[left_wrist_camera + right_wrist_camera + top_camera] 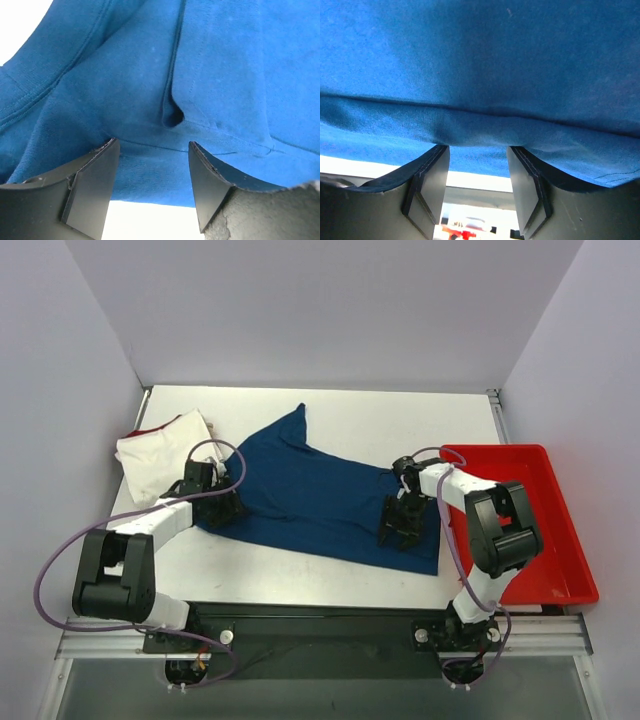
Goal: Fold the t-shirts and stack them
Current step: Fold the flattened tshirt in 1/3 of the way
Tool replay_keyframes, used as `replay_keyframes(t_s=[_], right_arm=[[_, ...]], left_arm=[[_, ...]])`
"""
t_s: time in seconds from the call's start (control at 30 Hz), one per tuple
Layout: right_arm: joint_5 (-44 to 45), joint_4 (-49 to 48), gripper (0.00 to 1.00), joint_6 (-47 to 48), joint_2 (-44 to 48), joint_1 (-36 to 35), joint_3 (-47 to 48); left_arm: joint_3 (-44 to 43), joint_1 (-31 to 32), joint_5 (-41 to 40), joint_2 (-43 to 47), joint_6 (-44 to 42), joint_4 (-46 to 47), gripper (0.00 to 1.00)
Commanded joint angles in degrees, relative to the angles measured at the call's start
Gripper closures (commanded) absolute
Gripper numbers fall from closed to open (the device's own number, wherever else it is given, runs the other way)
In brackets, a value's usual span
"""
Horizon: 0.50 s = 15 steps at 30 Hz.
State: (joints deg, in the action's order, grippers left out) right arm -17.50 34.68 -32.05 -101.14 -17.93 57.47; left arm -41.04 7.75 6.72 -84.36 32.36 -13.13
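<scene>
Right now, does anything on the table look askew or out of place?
The blue t-shirt lies rumpled and slanted, one corner peaked toward the back; the cream-white shirt sits bunched at far left. Nothing spilled.

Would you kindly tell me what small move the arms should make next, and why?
Probably close the left jaws and right jaws: both stand open with the blue t-shirt bunched at their tips, so nothing is gripped yet.

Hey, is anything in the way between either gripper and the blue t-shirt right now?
Nothing visible is. The left gripper and the right gripper are both at the edge of the blue t-shirt, jaws open, only its cloth ahead. The cream shirt and red tray lie off to either side.
</scene>
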Motion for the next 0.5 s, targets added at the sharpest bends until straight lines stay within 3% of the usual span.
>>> replay_keyframes(t_s=[0.0, 0.27, 0.47], right_arm=[[2.73, 2.41, 0.5, -1.43, -0.9, -2.19, -6.84], [3.43, 2.41, 0.49, -6.09, 4.72, -9.57, -14.05], [4.4, 3.82, 0.49, -8.11, 11.65, -12.39, -14.76]], left_arm=[[3.94, -0.1, -5.66, 3.49, 1.03, -10.85, 0.32], [10.79, 0.77, -7.95, 17.46, 4.82, -17.72, 0.3], [9.31, 2.97, -9.18, 25.11, 6.05, -20.36, 0.3]])
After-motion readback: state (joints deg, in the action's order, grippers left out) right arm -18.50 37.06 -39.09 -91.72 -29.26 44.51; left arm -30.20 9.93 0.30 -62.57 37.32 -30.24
